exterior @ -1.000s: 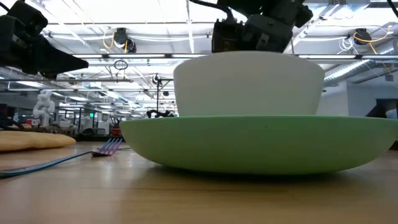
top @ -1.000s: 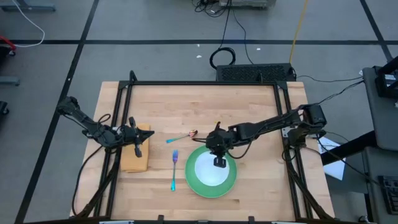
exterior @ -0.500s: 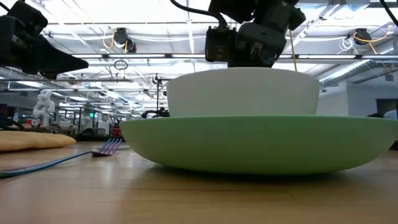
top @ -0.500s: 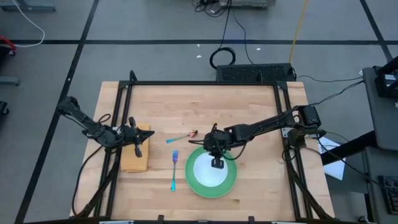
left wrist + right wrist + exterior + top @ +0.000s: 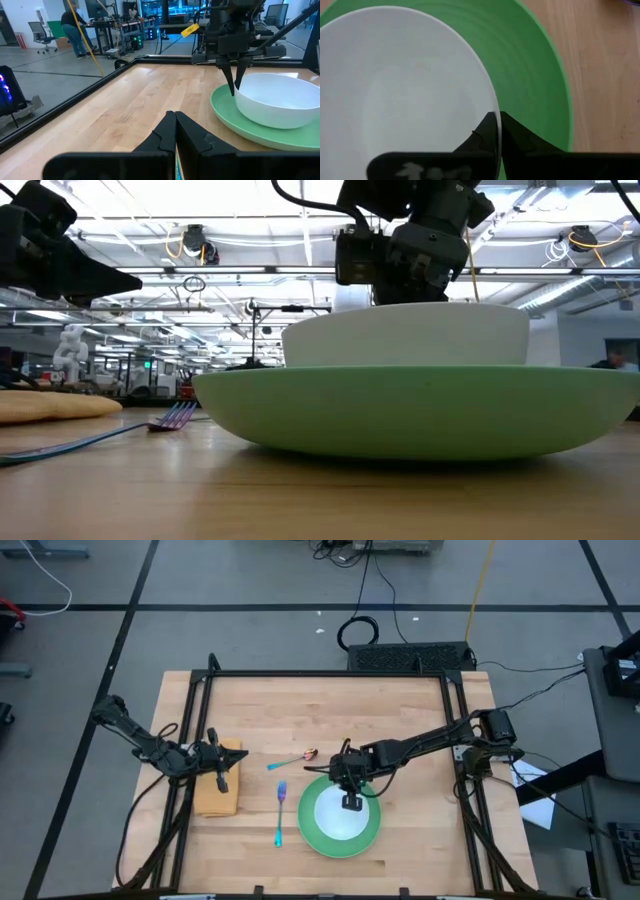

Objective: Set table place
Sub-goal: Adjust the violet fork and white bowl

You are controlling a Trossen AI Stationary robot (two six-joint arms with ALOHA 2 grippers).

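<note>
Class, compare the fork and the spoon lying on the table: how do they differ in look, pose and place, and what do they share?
The fork has a purple head; the spoon has a copper bowl. The fork lies roughly lengthwise, head toward the table's far side; the spoon lies more crosswise, at a slant. The fork sits just left of the plate; the spoon lies farther back, beyond the plate's rim. Both have blue handles, lie flat on the wood, and are untouched by either gripper.
</note>
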